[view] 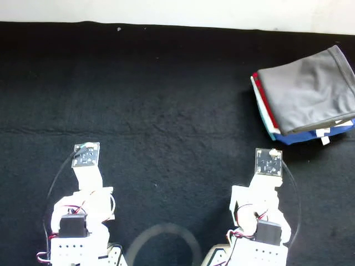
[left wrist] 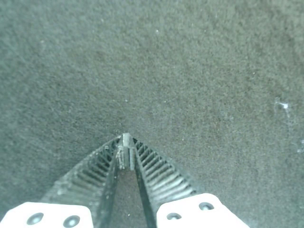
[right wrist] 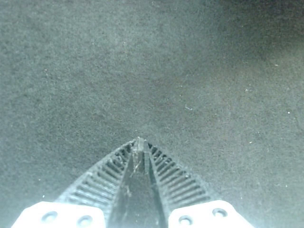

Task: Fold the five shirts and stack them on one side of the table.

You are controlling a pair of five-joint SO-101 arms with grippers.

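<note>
A stack of folded shirts [view: 308, 97] lies at the table's far right, a grey one on top with red, white, teal and blue edges showing beneath. Both arms are drawn back at the near edge. The left arm [view: 86, 155] sits at the near left, far from the stack. The right arm [view: 268, 162] sits at the near right, a short way in front of the stack. In the wrist views my left gripper [left wrist: 124, 142] and my right gripper [right wrist: 138, 145] are shut, tips together, holding nothing, over bare black cloth.
The black felt table cover [view: 155, 94] spreads wide and bare across the middle and left. A pale wall strip [view: 222, 11] runs along the far edge. Red and black wires loop at both arm bases.
</note>
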